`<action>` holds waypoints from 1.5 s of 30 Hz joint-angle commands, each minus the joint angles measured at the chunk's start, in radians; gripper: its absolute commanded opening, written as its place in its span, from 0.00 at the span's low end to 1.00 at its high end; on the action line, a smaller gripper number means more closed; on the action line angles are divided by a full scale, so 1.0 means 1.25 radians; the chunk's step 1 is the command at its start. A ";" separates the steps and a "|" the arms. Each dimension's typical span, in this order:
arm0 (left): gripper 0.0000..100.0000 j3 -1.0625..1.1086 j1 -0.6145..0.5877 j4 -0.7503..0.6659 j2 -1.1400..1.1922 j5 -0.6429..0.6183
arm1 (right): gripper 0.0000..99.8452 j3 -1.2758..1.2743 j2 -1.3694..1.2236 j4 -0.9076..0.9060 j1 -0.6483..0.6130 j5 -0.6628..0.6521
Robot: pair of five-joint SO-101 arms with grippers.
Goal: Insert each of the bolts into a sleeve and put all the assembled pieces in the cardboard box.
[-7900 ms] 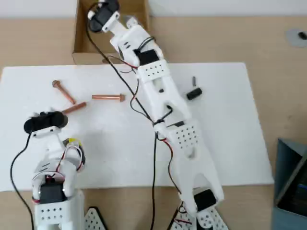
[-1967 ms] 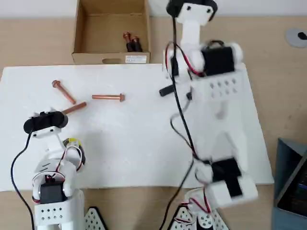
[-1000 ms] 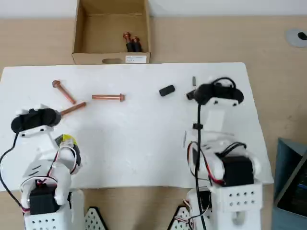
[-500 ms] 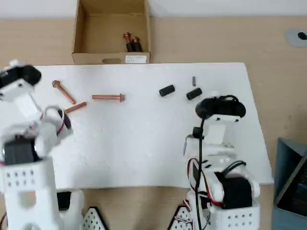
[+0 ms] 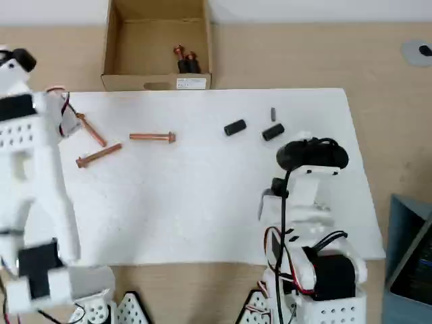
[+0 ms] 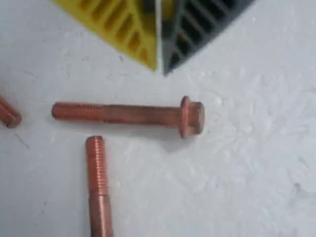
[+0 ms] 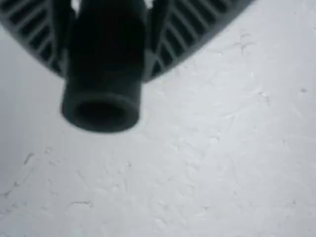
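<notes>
Three copper bolts (image 5: 152,137) lie at the left of the white surface (image 5: 202,202). The left pincer (image 6: 159,59), tips closed and empty, is near one. The right pincer (image 7: 103,54) grips a black sleeve (image 7: 101,106). Two assembled pieces (image 5: 185,59) sit in the cardboard box (image 5: 115,47).

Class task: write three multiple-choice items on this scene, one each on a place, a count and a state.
1. Where do the assembled pieces lie? A in the cardboard box; B on the white board; C on the floor.
2. How many loose bolts lie on the white board? A two; B three; C five.
3. The right claw is: A open; B shut on a black sleeve; C shut on a bolt.
1A: they lie inside the box. 2B: three lie there. 3B: the sleeve sits between its fingers.
</notes>
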State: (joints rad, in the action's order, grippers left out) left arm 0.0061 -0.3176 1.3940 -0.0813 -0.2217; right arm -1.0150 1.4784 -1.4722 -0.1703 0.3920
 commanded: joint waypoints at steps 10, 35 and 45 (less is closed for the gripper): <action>0.01 -0.367 0.012 0.043 0.360 0.017 | 0.01 -0.002 0.007 0.032 0.013 -0.004; 0.13 -0.730 0.015 0.070 0.756 0.032 | 0.01 -0.037 0.003 0.082 0.008 -0.004; 0.00 -0.736 0.011 0.041 0.827 0.034 | 0.01 -0.037 0.002 0.083 0.008 -0.004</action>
State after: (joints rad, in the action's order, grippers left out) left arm -0.8899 -0.2992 1.4630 0.9436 -0.1880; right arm -1.0641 1.4784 -1.3940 -0.1703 0.3905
